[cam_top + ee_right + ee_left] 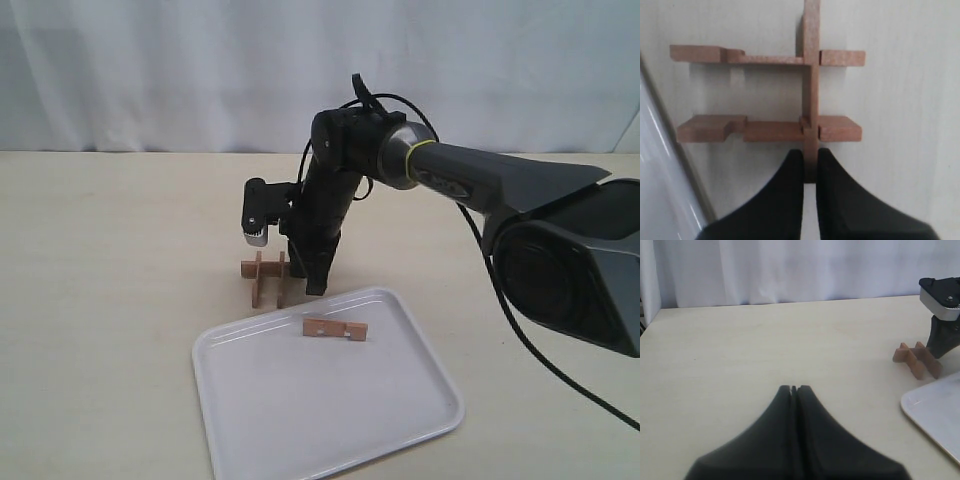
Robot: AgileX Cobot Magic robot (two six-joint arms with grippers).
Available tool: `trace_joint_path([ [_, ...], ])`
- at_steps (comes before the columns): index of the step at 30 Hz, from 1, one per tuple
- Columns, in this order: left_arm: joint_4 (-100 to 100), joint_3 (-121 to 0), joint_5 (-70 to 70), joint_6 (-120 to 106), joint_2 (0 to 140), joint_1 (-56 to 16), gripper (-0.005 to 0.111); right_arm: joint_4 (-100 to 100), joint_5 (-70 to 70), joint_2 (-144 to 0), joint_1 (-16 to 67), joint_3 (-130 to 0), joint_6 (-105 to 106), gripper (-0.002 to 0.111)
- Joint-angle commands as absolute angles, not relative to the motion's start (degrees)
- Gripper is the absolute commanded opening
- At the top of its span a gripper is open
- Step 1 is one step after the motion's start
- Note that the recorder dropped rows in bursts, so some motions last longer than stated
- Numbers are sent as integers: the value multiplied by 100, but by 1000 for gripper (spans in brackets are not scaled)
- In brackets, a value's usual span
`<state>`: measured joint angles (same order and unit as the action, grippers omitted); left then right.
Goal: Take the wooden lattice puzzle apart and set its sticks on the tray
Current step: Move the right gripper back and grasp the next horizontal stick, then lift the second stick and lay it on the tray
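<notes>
Three-stick puzzle (pixel 258 285) sits on the table (pixel 100 320), just off the tray (pixel 330 420) rim; right gripper (pixel 810 159) fingers pinch the near end of its cross stick (pixel 811 85), both other bars (pixel 765 131) just past the fingertips. Fourth stick (pixel 335 329) lies flat on the tray, near those fingers. Left gripper (pixel 794 388) fingers pressed together, puzzle well ahead of them.

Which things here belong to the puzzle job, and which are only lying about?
Job: wooden lattice puzzle, right hand shut on one of its sticks, loose stick, white tray holding it.
Not job: shut left hand, white curtain.
</notes>
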<state>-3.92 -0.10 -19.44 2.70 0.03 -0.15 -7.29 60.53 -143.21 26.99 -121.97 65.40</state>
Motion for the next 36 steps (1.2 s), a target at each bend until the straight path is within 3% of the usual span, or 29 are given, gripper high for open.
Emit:
trace_joint_path([
  [1,-391,0,-1861,286,0,-47,0,-669,6156,-14140,2683,-12187,6540,4],
  [21,-391,0,-1861,286,0,-47,0,-648,6928,-13410,2683,-12187,6138,4],
  [28,-391,0,-1861,286,0,-47,0,-230,6996,-12907,2683,-12175,4497,4],
  [36,-391,0,-1861,286,0,-47,0,79,6996,-11885,3206,-10787,4395,4],
])
